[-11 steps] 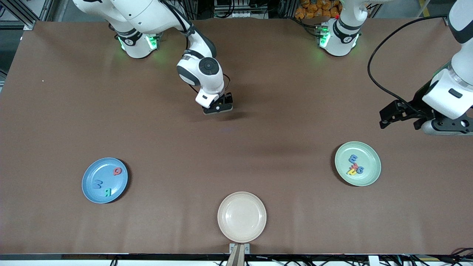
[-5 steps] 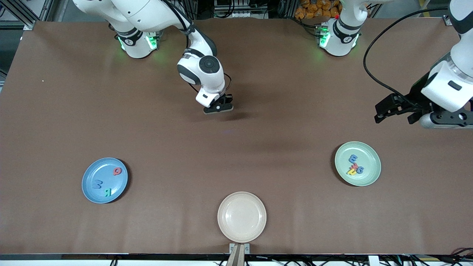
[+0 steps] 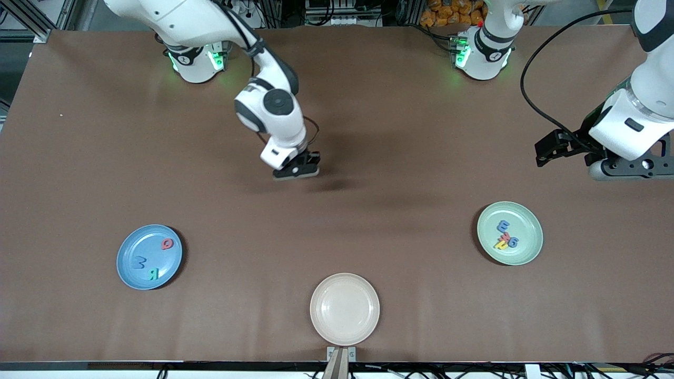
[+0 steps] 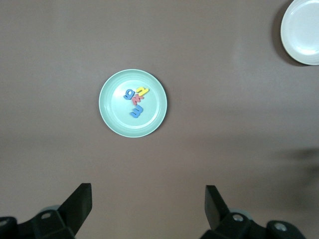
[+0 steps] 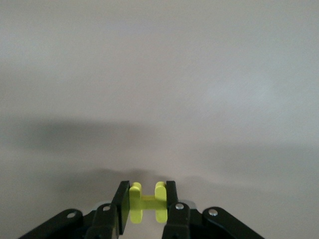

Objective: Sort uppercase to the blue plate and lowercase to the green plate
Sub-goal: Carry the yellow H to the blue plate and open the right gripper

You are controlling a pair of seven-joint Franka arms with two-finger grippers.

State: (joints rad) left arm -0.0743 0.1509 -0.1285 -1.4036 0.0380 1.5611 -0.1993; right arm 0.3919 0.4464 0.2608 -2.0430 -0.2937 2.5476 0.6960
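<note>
Front: my right gripper (image 3: 296, 171) is up over bare table mid-way between the bases and the plates. My left gripper (image 3: 558, 150) hangs over the table at the left arm's end, above the green plate (image 3: 526, 252). Blue plate (image 3: 129, 268) has Q (image 3: 167, 243), M (image 3: 139, 262), R (image 3: 153, 273). Cream plate (image 3: 363, 326) sits nearest the camera.

Left wrist: fingers (image 4: 77, 204) spread wide, nothing btwn them; green plate w/ lowercase letters (image 4: 136, 101) in it.

Right wrist: fingers clenched on the yellow H (image 5: 147, 201).
</note>
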